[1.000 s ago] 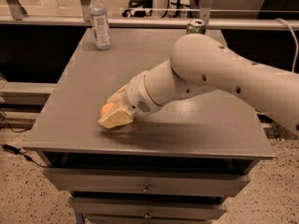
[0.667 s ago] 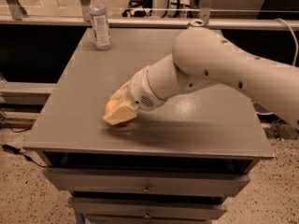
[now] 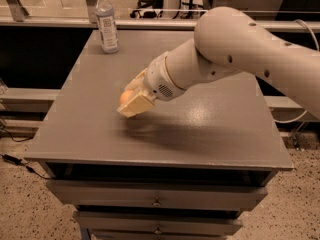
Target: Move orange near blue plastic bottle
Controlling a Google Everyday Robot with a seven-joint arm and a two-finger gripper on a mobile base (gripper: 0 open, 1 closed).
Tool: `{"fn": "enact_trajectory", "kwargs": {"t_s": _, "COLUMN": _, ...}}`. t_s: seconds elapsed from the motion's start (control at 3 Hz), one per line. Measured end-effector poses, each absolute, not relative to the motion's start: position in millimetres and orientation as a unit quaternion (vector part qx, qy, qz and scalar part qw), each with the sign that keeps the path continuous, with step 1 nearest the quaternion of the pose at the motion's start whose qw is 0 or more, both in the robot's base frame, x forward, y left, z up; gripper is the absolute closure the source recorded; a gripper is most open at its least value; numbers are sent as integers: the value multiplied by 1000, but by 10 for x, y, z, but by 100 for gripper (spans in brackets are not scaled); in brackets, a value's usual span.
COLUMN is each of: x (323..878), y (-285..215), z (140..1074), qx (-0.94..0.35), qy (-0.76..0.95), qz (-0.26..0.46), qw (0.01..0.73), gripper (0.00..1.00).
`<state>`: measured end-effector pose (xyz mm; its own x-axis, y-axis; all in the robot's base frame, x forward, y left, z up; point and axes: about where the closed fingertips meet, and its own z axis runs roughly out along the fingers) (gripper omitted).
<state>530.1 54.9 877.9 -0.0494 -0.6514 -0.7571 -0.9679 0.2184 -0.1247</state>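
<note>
**A:** Where is the tool and what does it have?

**B:** The tool [image 3: 131, 103], the cream two-finger end of the thick white robot arm [image 3: 235, 49], is closed around the small, round, matte-skinned orange [image 3: 125, 97]. The fruit shows between the fingers, on the side facing away from the arm.

**A:** Is the orange resting on anything?

**B:** I think not. The flat grey worktop [image 3: 210, 134] lies just beneath the tool, and a soft shadow on it suggests the fruit is carried clear of the surface. That makes sense, since a round fruit dragged along would roll out of the grip.

**A:** Why is the arm slanted like that?

**B:** It reaches in from behind and to one side of the tool. That keeps its bulk off the path ahead and leaves the far corner open to view.

**A:** And the target?

**B:** The tall, clear blue plastic bottle [image 3: 106, 24] with a white cap stands upright, well beyond the tool and slightly to the side away from the arm. It is near the worktop's far edge, and nothing lies between it and the tool.

**A:** So how far along is the job?

**B:** My guess is roughly midway. The fruit is in hand but well apart from the bottle. A tall, light bottle tips easily, so the approach should stop just beside it.
</note>
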Motion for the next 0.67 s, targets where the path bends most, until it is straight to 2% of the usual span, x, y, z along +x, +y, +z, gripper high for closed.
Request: {"fn": "enact_trajectory", "kwargs": {"t_s": 0.67, "x": 5826, "y": 592, "z": 9016, "qx": -568, "qy": 673, "qz": 197, "qw": 431, "gripper": 100}}
